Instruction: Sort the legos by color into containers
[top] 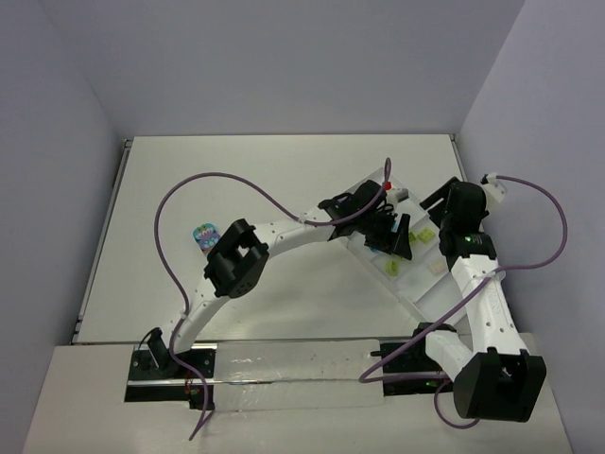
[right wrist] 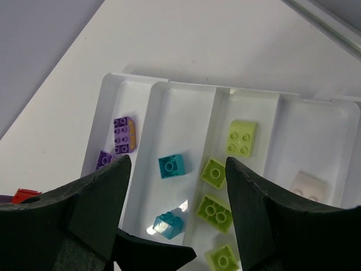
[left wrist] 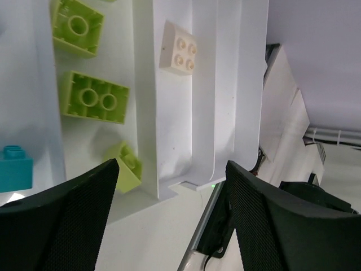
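Left pincer [left wrist: 172, 167] spread wide, empty, lime green plastic bricks [left wrist: 95, 99] past one finger, right pincer [right wrist: 177, 162] equally wide, empty, white divided plastic tray [right wrist: 180, 113] beneath.

Both arms [top: 284, 232] extended, fingers [left wrist: 67, 226] parted, empty

White table [top: 274, 180] (grey walls [top: 284, 66] around)

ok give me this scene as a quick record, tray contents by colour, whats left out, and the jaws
tray: white, five compartments, numbered left to right in right wrist view
one: purple legos
two: two teal legos
three: four lime green legos showing
four: one cream lego
five: empty
outside tray: multicoloured clump on the table
left jaws: open, empty
right jaws: open, empty
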Action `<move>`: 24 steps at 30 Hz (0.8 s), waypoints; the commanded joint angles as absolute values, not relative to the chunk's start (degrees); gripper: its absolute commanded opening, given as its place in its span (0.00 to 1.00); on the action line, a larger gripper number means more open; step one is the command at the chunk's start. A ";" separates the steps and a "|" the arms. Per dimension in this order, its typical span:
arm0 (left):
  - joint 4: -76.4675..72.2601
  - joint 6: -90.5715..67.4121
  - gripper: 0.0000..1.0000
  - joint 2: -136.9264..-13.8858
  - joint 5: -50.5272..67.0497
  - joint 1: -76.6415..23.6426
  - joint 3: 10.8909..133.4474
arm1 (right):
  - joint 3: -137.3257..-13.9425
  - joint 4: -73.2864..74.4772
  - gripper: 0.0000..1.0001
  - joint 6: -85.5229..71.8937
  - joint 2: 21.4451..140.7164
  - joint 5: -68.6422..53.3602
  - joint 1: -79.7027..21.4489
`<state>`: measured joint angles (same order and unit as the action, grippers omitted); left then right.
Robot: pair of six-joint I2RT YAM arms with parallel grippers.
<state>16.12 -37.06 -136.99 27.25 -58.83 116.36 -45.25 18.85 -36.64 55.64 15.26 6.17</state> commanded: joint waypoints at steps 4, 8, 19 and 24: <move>21.27 -33.26 0.88 -130.45 21.98 -59.43 117.80 | -46.67 18.88 0.75 -37.54 53.80 13.28 6.50; 25.89 -33.41 0.86 -120.14 9.84 -56.62 107.25 | -47.58 19.64 0.75 -36.40 52.20 12.84 6.42; 35.54 -49.85 0.85 -88.58 -21.93 -35.92 66.86 | -46.32 18.33 0.75 -35.90 51.77 5.45 6.15; 41.08 -56.50 0.99 -82.54 -29.08 -31.82 61.27 | -46.95 17.92 0.75 -35.77 54.24 3.52 5.36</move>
<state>34.41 -48.23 -87.20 -18.12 -33.12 63.77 -45.43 19.89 -36.16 52.43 6.24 5.99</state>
